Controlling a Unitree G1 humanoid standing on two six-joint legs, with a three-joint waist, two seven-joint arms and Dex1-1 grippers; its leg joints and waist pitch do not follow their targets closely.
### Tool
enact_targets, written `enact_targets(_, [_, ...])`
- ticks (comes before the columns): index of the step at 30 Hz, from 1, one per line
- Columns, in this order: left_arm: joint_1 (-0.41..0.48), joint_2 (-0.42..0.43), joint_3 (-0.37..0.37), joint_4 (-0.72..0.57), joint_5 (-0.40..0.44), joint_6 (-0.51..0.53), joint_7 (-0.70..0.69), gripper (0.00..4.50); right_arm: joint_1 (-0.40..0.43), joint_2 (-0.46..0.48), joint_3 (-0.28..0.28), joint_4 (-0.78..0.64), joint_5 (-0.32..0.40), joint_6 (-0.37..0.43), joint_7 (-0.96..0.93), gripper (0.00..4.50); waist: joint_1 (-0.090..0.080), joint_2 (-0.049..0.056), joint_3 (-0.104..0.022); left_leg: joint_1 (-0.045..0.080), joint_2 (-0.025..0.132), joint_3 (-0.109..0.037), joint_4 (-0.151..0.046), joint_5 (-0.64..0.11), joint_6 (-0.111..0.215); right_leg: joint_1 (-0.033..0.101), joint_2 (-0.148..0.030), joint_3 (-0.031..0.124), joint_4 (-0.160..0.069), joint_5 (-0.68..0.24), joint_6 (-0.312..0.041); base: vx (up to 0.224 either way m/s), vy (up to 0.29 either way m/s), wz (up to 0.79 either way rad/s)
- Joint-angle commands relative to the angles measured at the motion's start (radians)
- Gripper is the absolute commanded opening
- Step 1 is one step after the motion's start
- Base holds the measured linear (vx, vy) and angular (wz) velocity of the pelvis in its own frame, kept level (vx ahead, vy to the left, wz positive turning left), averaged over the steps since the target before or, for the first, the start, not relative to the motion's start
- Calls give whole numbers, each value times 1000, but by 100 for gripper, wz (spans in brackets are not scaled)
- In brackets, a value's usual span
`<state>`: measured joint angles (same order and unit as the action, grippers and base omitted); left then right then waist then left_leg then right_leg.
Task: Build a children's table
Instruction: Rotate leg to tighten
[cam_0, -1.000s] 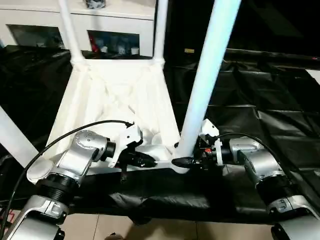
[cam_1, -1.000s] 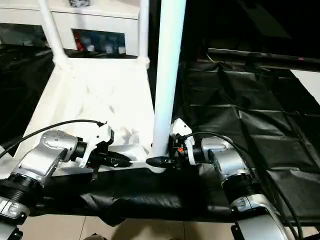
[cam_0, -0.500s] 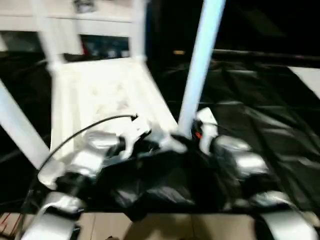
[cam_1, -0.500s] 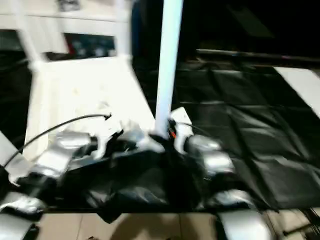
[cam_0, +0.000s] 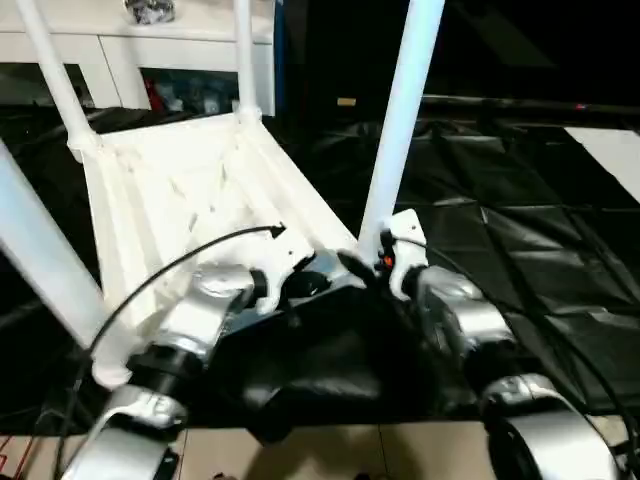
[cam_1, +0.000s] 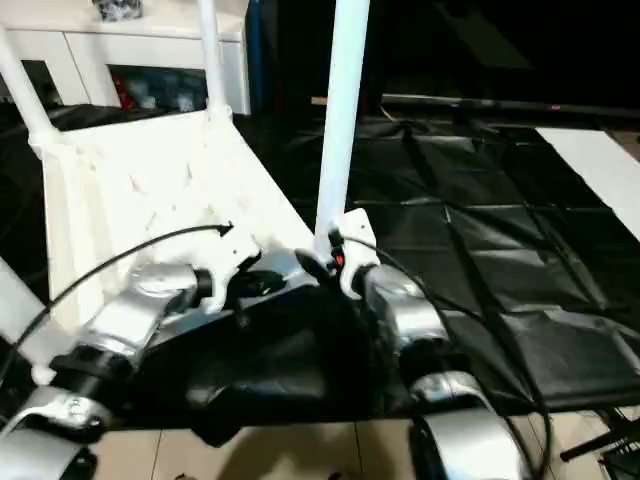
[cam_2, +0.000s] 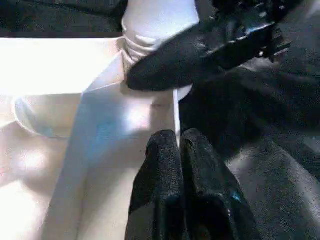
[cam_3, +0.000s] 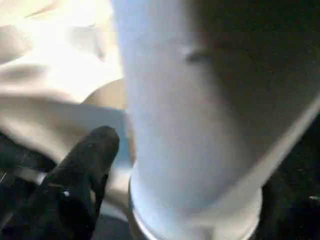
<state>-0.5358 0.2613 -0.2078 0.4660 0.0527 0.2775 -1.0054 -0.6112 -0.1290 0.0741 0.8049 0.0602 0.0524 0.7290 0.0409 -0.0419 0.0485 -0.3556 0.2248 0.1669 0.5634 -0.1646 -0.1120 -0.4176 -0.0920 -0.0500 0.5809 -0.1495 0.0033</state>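
The white table top (cam_0: 190, 190) lies upside down, ribbed underside up, on black sheeting. Legs stand in its far corners (cam_0: 52, 70) (cam_0: 243, 55) and its near left corner (cam_0: 40, 260). The near right leg (cam_0: 400, 120) rises from its socket. My right gripper (cam_0: 360, 268) is shut on this leg's base; one black finger (cam_3: 90, 155) lies against the leg (cam_3: 190, 125). My left gripper (cam_2: 178, 136) is shut on the top's near rim (cam_2: 150, 115), pointing at that corner, a short way from the right gripper's finger (cam_2: 170, 67).
A white cabinet with glass doors (cam_0: 190, 60) stands behind the table. Crinkled black sheeting (cam_0: 520, 230) spreads to the right, with a white panel (cam_0: 610, 145) at its far right edge. Tiled floor (cam_0: 330, 450) shows below my arms.
The whole view has swung and blurred in between, so the table now sits further left and looks turned. Both grippers keep their places at the near right corner.
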Motion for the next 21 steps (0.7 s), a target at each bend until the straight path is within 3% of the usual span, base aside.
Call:
enact_targets(1, [6,-19,-90,-55,-57,-32,-132,0,17,5,82,-38,7,-9,160,401,8,3,-66,-3,-3,14,-66,-299,48,50,-26,20,-58,-272,-197,54,-12,3])
enact_targets(3, [8,-5,-93,-59,-60,-34,-155,0,24,-12,86,-52,10,-8,201,401,11,4,-66,0,-4,20,-60,-275,63,46,-25,24,-54,-224,-222,60,-12,4])
enact_targets(4, [9,1,-94,-61,-61,-32,-165,0,27,-19,88,-58,12,-6,219,401,13,4,-70,-4,-4,19,-57,-234,70,54,-23,23,-42,-156,-245,58,-12,3])
enact_targets(7, [9,55,-102,-60,-64,-45,-252,0,50,-85,109,-118,41,25,384,401,24,3,-68,0,-5,24,-53,-208,93,55,-20,24,-36,-106,-265,19,-4,1])
enact_targets(9, [6,71,-103,-57,-65,-50,-278,0,55,-105,117,-133,50,34,429,401,30,4,-67,1,-2,25,-53,-213,90,55,-22,23,-35,-118,-265,0,0,0])
enact_targets(12, [-4,105,-108,-44,-66,-56,-331,0,58,-133,129,-153,65,58,499,401,47,4,-61,6,2,25,-59,-270,61,51,-23,22,-43,-220,-244,0,0,0])
enact_targets(16, [-20,136,-116,-27,-61,-62,-372,0,54,-145,136,-156,62,67,541,385,50,3,-57,13,2,23,-63,-335,28,42,-26,26,-53,-332,-211,0,0,0])
enact_targets(21, [-33,159,-127,-4,-41,-84,-388,0,55,-148,143,-166,64,79,565,355,51,1,-59,9,1,20,-65,-323,20,43,-27,28,-53,-343,-193,0,0,0])
